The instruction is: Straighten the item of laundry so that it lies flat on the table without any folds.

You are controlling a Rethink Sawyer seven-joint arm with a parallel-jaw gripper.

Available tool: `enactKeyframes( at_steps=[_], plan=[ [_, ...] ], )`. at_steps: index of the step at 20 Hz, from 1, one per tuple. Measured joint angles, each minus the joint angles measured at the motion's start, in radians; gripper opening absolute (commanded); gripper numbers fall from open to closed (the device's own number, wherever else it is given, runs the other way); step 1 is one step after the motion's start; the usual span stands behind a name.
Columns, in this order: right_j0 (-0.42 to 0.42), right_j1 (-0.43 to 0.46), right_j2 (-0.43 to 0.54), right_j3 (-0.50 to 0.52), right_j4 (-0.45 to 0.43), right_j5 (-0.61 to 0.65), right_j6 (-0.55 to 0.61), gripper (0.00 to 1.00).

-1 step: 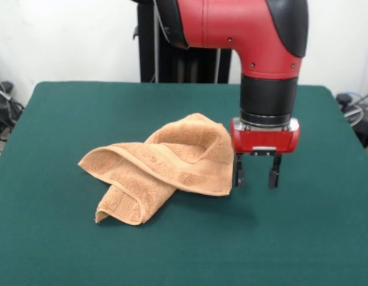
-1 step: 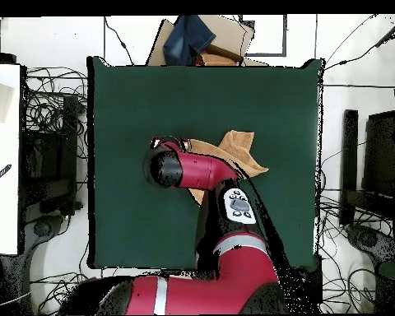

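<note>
Pincer [image 1: 256,171]: parted, holding nothing, hung just beside the crumpled towel [image 1: 166,164], seemingly placed to take its near edge; towel lay folded over itself on green surface [image 1: 303,238].

A light orange-tan towel [image 1: 163,164] is lying crumpled and folded over itself on the green worktop [image 1: 303,238] — the end effector [image 1: 256,173] is being held just beside its edge, fingers apart, nothing gripped.

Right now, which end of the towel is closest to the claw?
The raised, bunched end beside the open gripper; the other ends lie curled, farther off.
</note>
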Motion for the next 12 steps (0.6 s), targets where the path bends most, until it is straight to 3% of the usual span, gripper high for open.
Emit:
enactKeyframes(
  at_steps=[8,12],
  plan=[
    [0.013,-0.003,-0.064,0.0,0.0,0.0,0.0,1.0],
    [0.058,-0.003,-0.12,-0.001,0.0,0.0,0.0,1.0]
  ],
)
